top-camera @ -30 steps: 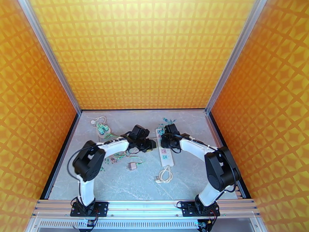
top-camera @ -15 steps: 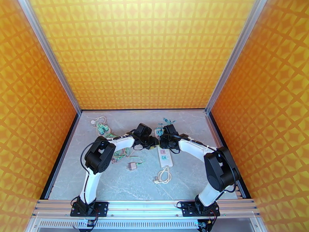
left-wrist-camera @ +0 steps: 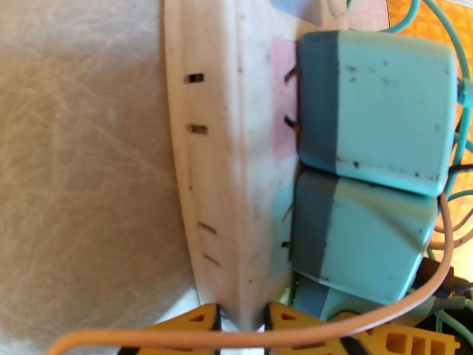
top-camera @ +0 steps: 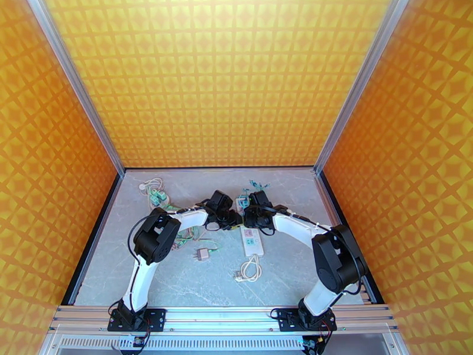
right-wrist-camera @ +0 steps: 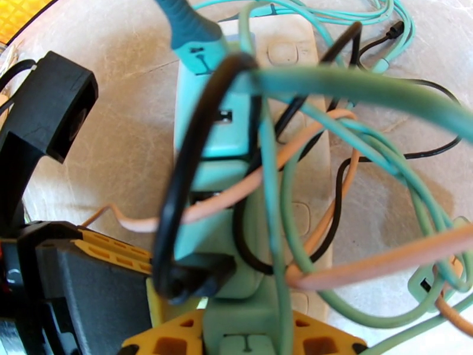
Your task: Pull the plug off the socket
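On the grey marbled table [top-camera: 177,279], between the two arms: white power strip [top-camera: 253,241], lying flat, long axis running away from the bases. Carries teal plugs [left-wrist-camera: 372,107] side by side over its pink and green marks, bodies tight to the face, prongs just visible in the slim gap. Just beyond its near end, a coiled white cord [top-camera: 250,268].

Pinched across its thickness by the left gripper [left-wrist-camera: 242,319], nearly closed, yellow fingertips [left-wrist-camera: 198,319] touching either side.

Right gripper [right-wrist-camera: 248,341] closed tight on the nearest teal plug [right-wrist-camera: 245,309], with teal, black and peach cables [right-wrist-camera: 331,173] tangled across it.

Farther left on the table, a small grey adapter [top-camera: 203,254] lying apart, and a loose bundle of teal connectors and wires [top-camera: 156,197] towards the far-left corner. Orange patterned walls [top-camera: 224,84] all round.
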